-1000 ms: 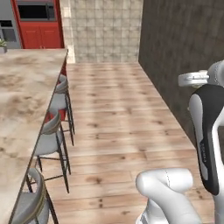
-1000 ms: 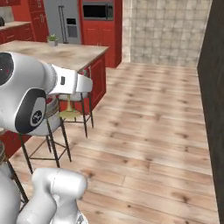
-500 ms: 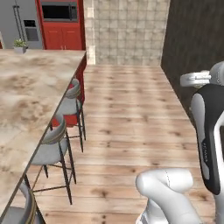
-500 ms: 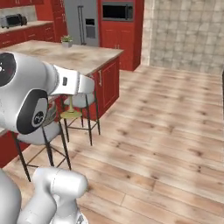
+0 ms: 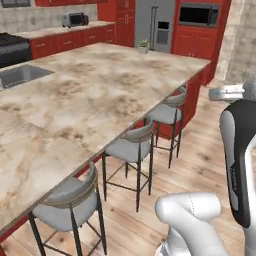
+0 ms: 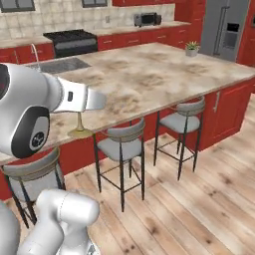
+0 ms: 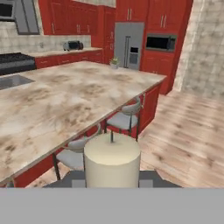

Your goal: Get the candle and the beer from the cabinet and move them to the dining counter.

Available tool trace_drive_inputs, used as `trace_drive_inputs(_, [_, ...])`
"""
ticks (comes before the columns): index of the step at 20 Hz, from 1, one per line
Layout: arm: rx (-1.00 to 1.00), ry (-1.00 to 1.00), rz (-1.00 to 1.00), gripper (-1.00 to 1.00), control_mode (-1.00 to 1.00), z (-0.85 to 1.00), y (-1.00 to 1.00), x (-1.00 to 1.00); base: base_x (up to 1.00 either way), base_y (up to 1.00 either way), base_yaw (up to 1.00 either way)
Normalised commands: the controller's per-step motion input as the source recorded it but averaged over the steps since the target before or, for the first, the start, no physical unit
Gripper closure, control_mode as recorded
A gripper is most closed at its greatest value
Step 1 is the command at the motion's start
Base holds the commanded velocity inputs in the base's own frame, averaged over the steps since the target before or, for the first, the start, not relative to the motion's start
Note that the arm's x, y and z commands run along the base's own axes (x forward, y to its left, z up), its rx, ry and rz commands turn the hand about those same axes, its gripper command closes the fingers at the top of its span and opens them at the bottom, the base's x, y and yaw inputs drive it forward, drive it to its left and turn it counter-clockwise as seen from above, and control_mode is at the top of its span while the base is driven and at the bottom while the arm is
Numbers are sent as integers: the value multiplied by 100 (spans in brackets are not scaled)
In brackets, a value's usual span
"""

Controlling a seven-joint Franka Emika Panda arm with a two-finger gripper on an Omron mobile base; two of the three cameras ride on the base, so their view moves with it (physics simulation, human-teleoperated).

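The cream-white candle (image 7: 112, 153) stands upright right in front of the hand camera, wick up, and my gripper (image 7: 112, 180) is shut on it. In the right base view its brass stem and round base (image 6: 79, 130) hang below my forearm, in front of the near edge of the dining counter (image 6: 149, 74). That marbled island top (image 5: 75, 115) spreads across the left and middle, with the steel sink (image 5: 20, 75) at its far left. Red cabinets (image 7: 131, 11) line the back wall. The beer is out of view.
Three grey stools (image 5: 132, 147) stand along the counter's near edge. A small potted plant (image 5: 143, 46) sits at the counter's far end. Fridge (image 7: 129, 43), microwave (image 7: 161, 42), stove (image 6: 69, 42) and toaster are at the back wall. Wooden floor lies open to the right.
The base has turned left, so the whole scene shifted: the island counter and stools have swung into the middle and look closer. The candle has stayed in my gripper.
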Motion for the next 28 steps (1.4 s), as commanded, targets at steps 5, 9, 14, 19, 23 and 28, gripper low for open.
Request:
trace_drive_inputs(5, [0,0,0,100,100,0,0,0,24,-19,91])
trace_drive_inputs(9, [0,0,0,100,100,0,0,0,54,-58,68])
trace_drive_inputs(14, [0,0,0,100,100,0,0,0,42,-80,53])
trace_drive_inputs(19, [0,0,0,100,100,0,0,0,32,-72,37])
trace_drive_inputs(23, [0,0,0,100,100,0,0,0,35,-59,28])
trace_drive_inputs(28, [0,0,0,100,100,0,0,0,57,-44,20])
